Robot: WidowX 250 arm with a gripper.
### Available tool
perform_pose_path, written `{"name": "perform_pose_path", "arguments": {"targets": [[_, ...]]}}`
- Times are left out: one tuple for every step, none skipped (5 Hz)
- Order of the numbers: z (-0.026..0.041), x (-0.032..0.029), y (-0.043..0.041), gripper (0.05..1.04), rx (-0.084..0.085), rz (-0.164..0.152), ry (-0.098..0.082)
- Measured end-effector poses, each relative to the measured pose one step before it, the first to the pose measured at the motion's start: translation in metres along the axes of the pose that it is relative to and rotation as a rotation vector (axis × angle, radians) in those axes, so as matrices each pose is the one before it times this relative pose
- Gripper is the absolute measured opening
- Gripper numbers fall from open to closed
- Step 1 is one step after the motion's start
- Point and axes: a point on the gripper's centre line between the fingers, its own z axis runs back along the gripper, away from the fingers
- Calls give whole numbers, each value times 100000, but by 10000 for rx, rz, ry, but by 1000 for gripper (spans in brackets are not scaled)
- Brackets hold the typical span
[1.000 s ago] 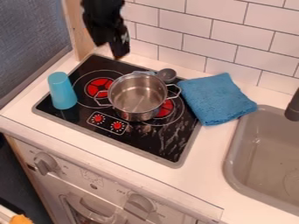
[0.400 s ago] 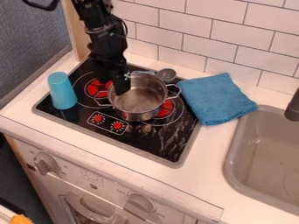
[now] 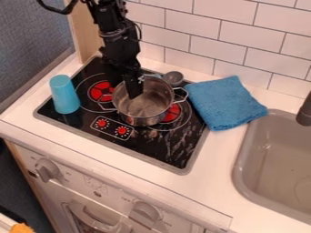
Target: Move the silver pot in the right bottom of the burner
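The black gripper hangs from the upper left, its tip over the left part of the silver pot's opening and seemingly inside the rim. Whether it touches the pot wall I cannot tell. The silver pot stands upright near the middle of the black burner top, partly over the right red ring, with a wire handle on each side.
A turquoise cup stands on the burner's left edge. Behind the pot lies a small grey round object. A folded blue cloth lies to the right, beside the sink. White tiles rise behind.
The arm has come down from the top left to the pot, then shifted slightly right. The pot has not visibly moved.
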Motion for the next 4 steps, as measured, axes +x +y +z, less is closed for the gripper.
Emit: {"name": "perform_pose_path", "arguments": {"targets": [[-1040,93,-219,922,-47,31,251],[-206,225,-140,629,330,-9,213],[-40,335,-301,330,39,16,-52],[-215,-300,-107,145,-21,-2,99]]}}
